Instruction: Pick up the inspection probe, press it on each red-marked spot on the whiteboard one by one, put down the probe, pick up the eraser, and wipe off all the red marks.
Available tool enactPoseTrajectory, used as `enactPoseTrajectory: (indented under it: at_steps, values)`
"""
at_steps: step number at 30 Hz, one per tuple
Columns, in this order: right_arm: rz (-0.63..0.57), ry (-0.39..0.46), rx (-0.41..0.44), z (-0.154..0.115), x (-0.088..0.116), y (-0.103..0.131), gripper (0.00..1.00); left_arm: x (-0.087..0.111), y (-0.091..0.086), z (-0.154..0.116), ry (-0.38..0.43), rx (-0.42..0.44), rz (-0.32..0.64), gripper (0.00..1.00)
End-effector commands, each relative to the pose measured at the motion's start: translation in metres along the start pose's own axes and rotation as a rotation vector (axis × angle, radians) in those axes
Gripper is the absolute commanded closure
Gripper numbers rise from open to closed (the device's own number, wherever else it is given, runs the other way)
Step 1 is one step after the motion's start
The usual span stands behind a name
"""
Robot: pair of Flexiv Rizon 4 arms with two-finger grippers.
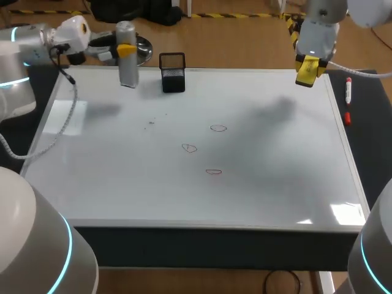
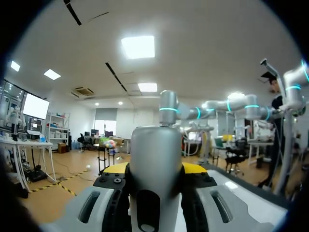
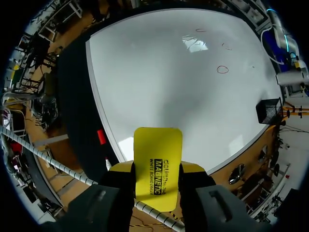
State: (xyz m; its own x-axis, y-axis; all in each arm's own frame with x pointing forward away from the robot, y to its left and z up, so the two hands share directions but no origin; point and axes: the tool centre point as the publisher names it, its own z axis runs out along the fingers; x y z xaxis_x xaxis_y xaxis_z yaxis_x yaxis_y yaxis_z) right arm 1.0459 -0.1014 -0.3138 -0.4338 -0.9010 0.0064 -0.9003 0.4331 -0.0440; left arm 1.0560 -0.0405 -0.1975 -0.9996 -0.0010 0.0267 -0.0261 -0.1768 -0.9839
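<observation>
My left gripper (image 1: 127,50) is shut on the silver cylindrical inspection probe (image 1: 127,68), which it holds upright above the whiteboard's (image 1: 122,159) far left corner. In the left wrist view the probe (image 2: 155,154) fills the gap between the yellow-tipped fingers (image 2: 115,169). My right gripper (image 1: 307,72) hangs over the far right corner, shut on the yellow eraser (image 3: 158,159). Three small red rings are drawn mid-board: one far (image 1: 218,128), one middle (image 1: 189,147), one near (image 1: 213,172). The right wrist view shows a ring (image 3: 222,69) ahead of the eraser.
A black mesh holder (image 1: 173,72) stands at the board's far edge, right beside the probe. A red and white marker (image 1: 348,92) and a red cap (image 1: 347,117) lie on the dark strip to the right of the board.
</observation>
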Motion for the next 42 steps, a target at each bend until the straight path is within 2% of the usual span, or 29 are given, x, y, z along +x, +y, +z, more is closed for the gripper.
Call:
enactPoseTrajectory:
  at_steps: [1, 11, 18, 22, 32, 42]
  values:
    - [-0.002, 0.001, 0.002, -0.001, 0.001, 0.000, 1.00, 0.015, 0.006, 0.024, 0.036, 0.023, -0.006, 1.00]
    - [-0.002, 0.001, 0.002, -0.001, 0.001, 0.000, 1.00, 0.081, 0.015, 0.083, 0.150, 0.069, -0.035, 1.00]
    - [-0.002, 0.001, 0.002, -0.001, 0.001, 0.000, 1.00, 0.120, 0.031, 0.117, 0.206, 0.078, -0.066, 1.00]
    - [-0.002, 0.001, 0.002, -0.001, 0.001, 0.000, 1.00, 0.136, 0.040, 0.127, 0.222, 0.093, -0.083, 1.00]
    - [-0.002, 0.001, 0.002, -0.001, 0.001, 0.000, 1.00, 0.159, 0.068, 0.132, 0.244, 0.107, -0.107, 1.00]
    - [-0.002, 0.001, 0.002, -0.001, 0.001, 0.000, 1.00, 0.159, 0.091, 0.137, 0.263, 0.090, -0.115, 1.00]
